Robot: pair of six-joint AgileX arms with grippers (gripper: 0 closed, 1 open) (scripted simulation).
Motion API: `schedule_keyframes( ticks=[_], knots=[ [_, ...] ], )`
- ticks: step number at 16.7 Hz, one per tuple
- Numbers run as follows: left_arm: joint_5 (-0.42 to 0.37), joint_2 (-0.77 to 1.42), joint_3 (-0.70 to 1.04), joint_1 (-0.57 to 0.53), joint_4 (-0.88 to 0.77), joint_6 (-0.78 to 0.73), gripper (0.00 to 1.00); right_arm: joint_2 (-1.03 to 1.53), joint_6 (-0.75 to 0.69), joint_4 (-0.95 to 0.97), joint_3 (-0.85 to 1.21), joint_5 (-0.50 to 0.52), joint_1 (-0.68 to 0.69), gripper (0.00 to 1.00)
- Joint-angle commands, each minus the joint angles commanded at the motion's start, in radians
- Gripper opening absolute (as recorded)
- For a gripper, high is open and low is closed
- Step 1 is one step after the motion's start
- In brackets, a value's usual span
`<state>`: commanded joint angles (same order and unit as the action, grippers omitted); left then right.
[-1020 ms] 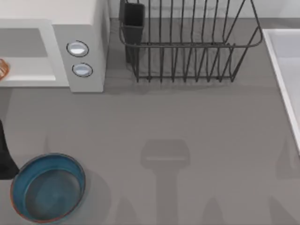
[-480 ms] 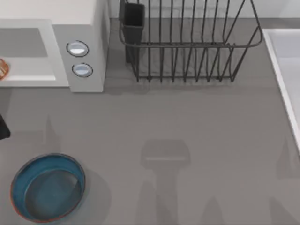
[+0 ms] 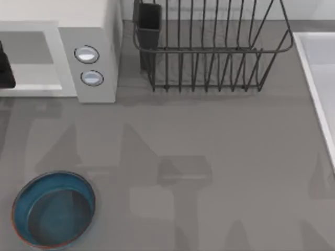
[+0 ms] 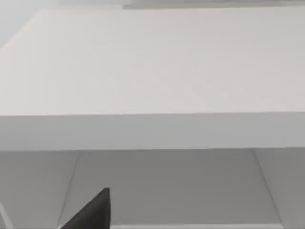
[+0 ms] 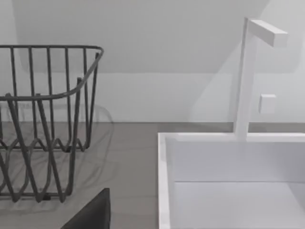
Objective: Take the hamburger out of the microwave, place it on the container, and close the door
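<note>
The white microwave point(image 3: 99, 21) stands at the table's back left, its grey cavity point(image 3: 29, 57) open toward the front and two round knobs on its side panel. My left gripper point(image 3: 5, 69) is a black shape at the far left edge, right at the cavity mouth. The left wrist view looks onto the microwave's top point(image 4: 152, 62) and into the cavity point(image 4: 167, 186), with a dark part of the left gripper point(image 4: 90, 214) low in the picture. The hamburger is hidden and the door is out of view. The container point(image 3: 20, 198), a blue bowl with an orange rim, sits empty at the front left.
A black wire dish rack point(image 3: 209, 52) stands at the back centre, also seen in the right wrist view point(image 5: 43, 119). A white sink point(image 3: 319, 78) runs along the right edge, with its faucet point(image 5: 245, 81). A dark part of my right gripper point(image 5: 90, 214) hangs near the sink.
My left gripper has moved from beside the bowl back to the microwave's opening. It now covers the spot where the hamburger's orange edge showed.
</note>
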<state>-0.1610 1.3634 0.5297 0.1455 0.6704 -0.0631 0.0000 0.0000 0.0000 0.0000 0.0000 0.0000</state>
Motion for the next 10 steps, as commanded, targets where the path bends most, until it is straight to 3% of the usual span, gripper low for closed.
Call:
schedule_keyframes(
  ticks=[6,10],
  knots=[
    [-0.070,0.656,0.232,0.064,0.293,-0.028,1.00,0.000,0.000,0.000,0.000,0.000,0.000,1.00],
    [-0.104,0.956,0.341,0.094,0.431,-0.041,1.00,0.000,0.000,0.000,0.000,0.000,0.000,1.00]
  ],
)
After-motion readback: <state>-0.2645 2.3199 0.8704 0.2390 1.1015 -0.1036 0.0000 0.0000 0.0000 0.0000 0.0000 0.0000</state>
